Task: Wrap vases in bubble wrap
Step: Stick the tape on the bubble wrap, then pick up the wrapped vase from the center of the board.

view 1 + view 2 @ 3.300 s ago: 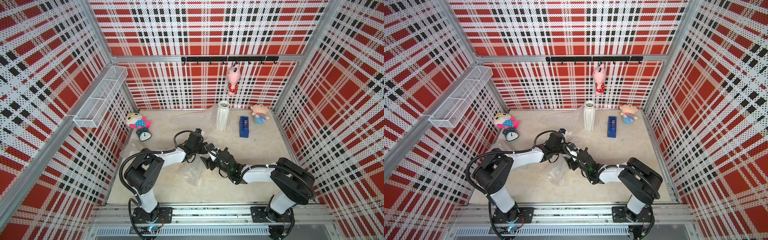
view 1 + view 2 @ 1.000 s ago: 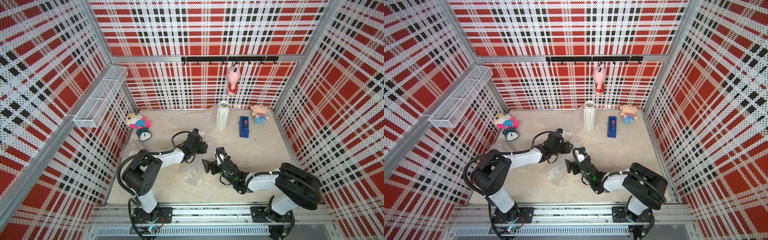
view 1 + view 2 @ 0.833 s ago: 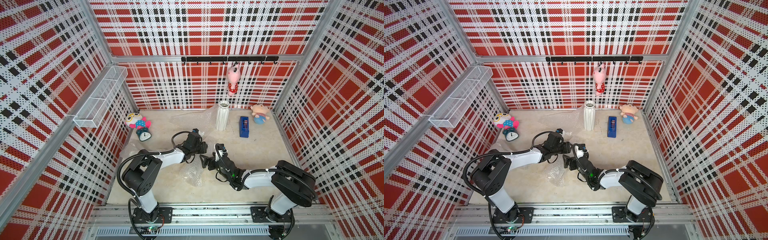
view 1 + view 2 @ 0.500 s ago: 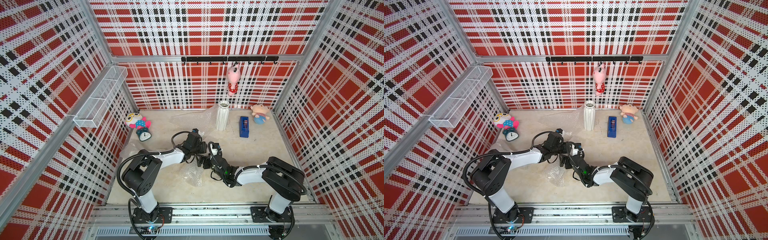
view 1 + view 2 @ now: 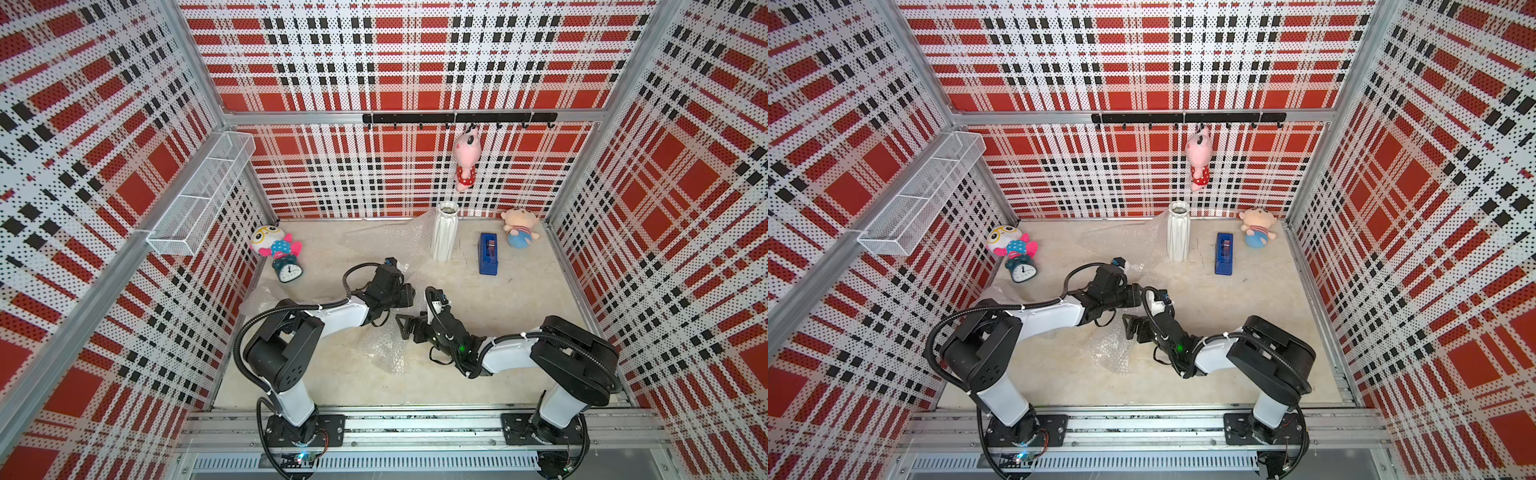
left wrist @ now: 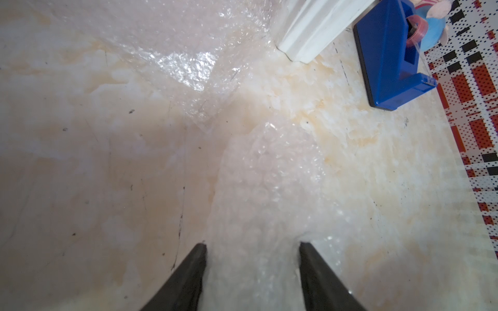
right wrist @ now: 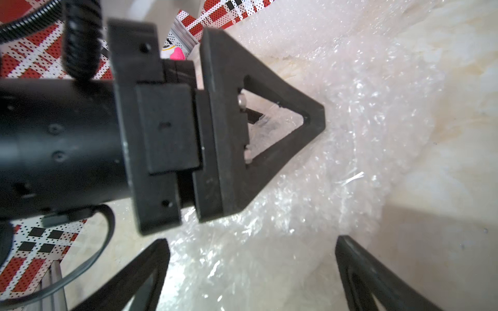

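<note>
Bubble wrap (image 6: 264, 188), bunched into a long roll near the middle of the tabletop (image 5: 519, 299), runs straight out from the left gripper (image 6: 252, 247), whose jaws are part open at its near end, while the right gripper (image 7: 252, 239), jaws spread wide and empty, faces its side from close by.

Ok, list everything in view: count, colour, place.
vase: one, white ribbed, upright at the back
bubble wrap: several pieces, clear, back, left and centre
tape dispenser: one, blue, right of the vase
hook rail: one, black, high at the back
plush toys: three, multicoloured, one hanging from the hook rail, two at the edges
alarm clock: one, dark teal, far left
wire basket: one, white, mounted high on the left
left gripper: black, part open at the bubble wrap
right gripper: black, open, beside it
</note>
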Controlling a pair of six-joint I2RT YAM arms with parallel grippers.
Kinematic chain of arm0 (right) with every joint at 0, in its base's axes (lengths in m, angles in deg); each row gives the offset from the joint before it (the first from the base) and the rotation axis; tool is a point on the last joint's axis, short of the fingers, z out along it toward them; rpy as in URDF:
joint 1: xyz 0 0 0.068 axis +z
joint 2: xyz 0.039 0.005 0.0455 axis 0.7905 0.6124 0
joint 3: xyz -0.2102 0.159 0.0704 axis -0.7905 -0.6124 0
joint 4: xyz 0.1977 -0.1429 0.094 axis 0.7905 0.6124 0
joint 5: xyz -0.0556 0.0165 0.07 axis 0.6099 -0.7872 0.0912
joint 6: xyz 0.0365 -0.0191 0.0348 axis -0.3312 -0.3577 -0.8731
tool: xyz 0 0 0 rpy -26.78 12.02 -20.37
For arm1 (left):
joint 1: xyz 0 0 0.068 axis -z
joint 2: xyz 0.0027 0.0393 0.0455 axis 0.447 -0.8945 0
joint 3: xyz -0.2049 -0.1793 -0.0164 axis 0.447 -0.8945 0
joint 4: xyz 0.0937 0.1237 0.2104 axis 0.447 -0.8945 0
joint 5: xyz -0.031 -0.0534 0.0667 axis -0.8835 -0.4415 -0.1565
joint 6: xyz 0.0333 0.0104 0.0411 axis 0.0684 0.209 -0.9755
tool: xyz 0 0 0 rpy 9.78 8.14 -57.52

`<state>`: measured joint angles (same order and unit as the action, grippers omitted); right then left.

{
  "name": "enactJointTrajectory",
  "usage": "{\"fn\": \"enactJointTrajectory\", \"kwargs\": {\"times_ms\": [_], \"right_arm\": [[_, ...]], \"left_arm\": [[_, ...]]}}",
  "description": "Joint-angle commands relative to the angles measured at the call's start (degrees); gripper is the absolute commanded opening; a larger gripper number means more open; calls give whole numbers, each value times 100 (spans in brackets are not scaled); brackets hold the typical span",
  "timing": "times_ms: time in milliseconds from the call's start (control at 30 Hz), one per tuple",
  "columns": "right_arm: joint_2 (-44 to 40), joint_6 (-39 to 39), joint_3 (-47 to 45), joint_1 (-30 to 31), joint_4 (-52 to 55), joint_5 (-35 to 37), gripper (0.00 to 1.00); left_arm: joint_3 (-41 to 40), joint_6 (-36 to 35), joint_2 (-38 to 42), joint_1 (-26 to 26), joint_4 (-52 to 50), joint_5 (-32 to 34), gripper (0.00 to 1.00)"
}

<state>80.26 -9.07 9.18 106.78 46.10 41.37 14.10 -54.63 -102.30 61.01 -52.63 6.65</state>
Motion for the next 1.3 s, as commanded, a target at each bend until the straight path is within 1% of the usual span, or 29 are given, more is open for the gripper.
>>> {"fn": "enactJointTrajectory", "kwargs": {"times_ms": [0, 67, 167, 367, 467, 567, 633, 700, 767, 833, 900, 967, 1033, 1100, 1267], "right_arm": [[-114, -110, -72, -48, -127, 101, 100], [53, -110, -55, -99, -286, -3, 100], [380, -101, 203, -111, -132, -38, 99], [737, -251, 674, -111, 789, 449, 95], [591, -99, 436, -111, 271, 335, 91], [225, 245, 235, -111, 2, 27, 92], [-109, 483, -34, -153, -387, -367, 94], [-466, 501, -474, -306, -903, -798, 94], [-860, 397, -909, -503, -1203, -970, 93], [-1277, 506, -1254, -669, -1223, -1038, 94], [-1792, 766, -1469, -733, -832, -855, 95], [-2272, 1054, -1474, -743, -84, -561, 96], [-2715, 1290, -1472, -760, 561, -250, 98], [-3098, 1596, -1478, -793, 1038, -14, 99], [-3523, 1892, -1479, -862, 1561, 257, 100]], "left_arm": [[-110, -44, 118, -42, -252, 79, 57], [-112, -44, 104, -44, -248, 71, 57], [-108, -44, 110, -38, -250, 64, 57], [-116, -52, 138, -36, -275, 54, 57], [-96, -42, 146, -44, -304, 73, 58], [-8, -18, 152, -53, -406, 77, 59], [111, 25, 137, -68, -539, -29, 62], [352, -27, 131, -22, -885, 69, 69], [553, -91, 139, 52, -1225, 284, 76], [610, -143, 205, 69, -1375, 364, 81], [683, -267, 304, 157, -1614, 716, 90], [793, -408, 372, 296, -1960, 1127, 99], [828, -494, 482, 406, -2177, 1396, 98], [734, -508, 670, 477, -2198, 1412, 98], [596, -698, 930, 578, -2214, 975, 98]]}}
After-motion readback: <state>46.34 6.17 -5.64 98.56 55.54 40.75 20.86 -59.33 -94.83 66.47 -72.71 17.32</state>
